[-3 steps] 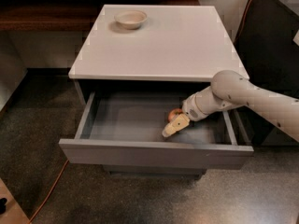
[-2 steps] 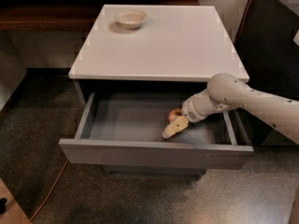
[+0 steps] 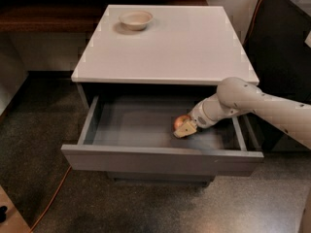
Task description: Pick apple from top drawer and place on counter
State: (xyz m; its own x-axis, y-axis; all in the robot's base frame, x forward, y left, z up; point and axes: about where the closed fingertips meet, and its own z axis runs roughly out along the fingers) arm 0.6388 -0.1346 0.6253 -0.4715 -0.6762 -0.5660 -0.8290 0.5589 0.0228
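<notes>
One apple (image 3: 181,121) sits in the open top drawer (image 3: 131,125), right half, touching the tool (image 3: 186,129) on its far-left side. Tool grip state: cannot tell.

Indoor test space, office or lab type, not a lived-in home: plain grey cabinet with white counter (image 3: 184,47) mid-frame, speckled dark floor (image 3: 39,144), loose orange cable (image 3: 53,198) lower left, wooden ledge (image 3: 48,16) upper left; robot gripper (image 3: 186,128) inside open top drawer (image 3: 160,160), right of centre
</notes>
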